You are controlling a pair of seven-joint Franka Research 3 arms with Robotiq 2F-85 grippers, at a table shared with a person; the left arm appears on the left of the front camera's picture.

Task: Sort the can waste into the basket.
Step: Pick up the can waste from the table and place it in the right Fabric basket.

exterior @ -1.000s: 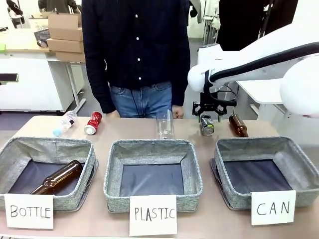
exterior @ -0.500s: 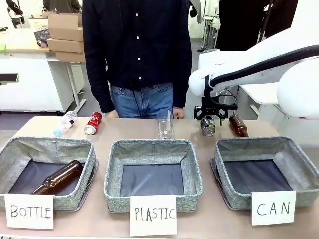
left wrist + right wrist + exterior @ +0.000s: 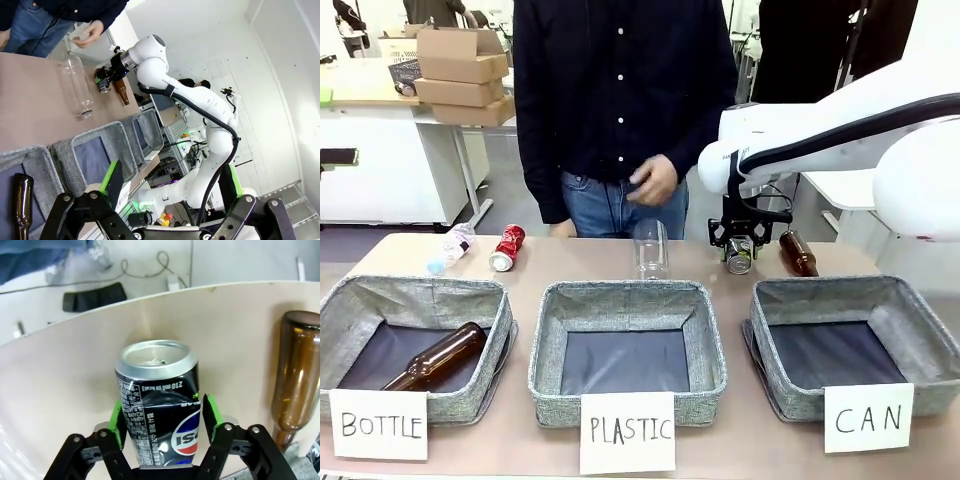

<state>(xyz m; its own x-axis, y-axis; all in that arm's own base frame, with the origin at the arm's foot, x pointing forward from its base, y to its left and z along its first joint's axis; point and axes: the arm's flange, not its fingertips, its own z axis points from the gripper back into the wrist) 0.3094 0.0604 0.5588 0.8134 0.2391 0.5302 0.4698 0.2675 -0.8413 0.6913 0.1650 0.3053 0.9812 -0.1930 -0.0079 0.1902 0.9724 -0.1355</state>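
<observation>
At the near edge of the table [image 3: 750,440], the CAN basket [image 3: 825,283] stands mouth up behind its sign [image 3: 868,417]. It sits on the same side as the right gripper [image 3: 738,245], evidently so that a gripped can needs only a short carry back to it. Its dark floor looks bare. The sign hides the lower front of the near wall.

Just behind that basket's far left corner, the right gripper is clamped on the black can [image 3: 738,256]. In the wrist view the green pads [image 3: 118,422] press both flanks at mid-body, a hold that suits a cylinder and leaves the ends free. Judgement: grasp made, lift pending. Whether the can has left the table cannot be told. A brown bottle [image 3: 798,252] lies just beside the can, behind the same basket, and is partly cut off by the edge of the wrist view. It looks close enough to be nudged on the lift.

Well left of the CAN basket, at about the black can's depth, the red can [image 3: 507,247] lies untouched, awaiting its turn. The left gripper [image 3: 172,167] hangs well apart from the CAN basket, past the PLASTIC basket [image 3: 628,290] and over the BOTTLE basket [image 3: 415,285] end. Its jaws are wide apart and empty, apparently parked clear.

Beyond the table, the person's hand [image 3: 655,182] is raised at the waist and blurred. What it is doing cannot be made out.
</observation>
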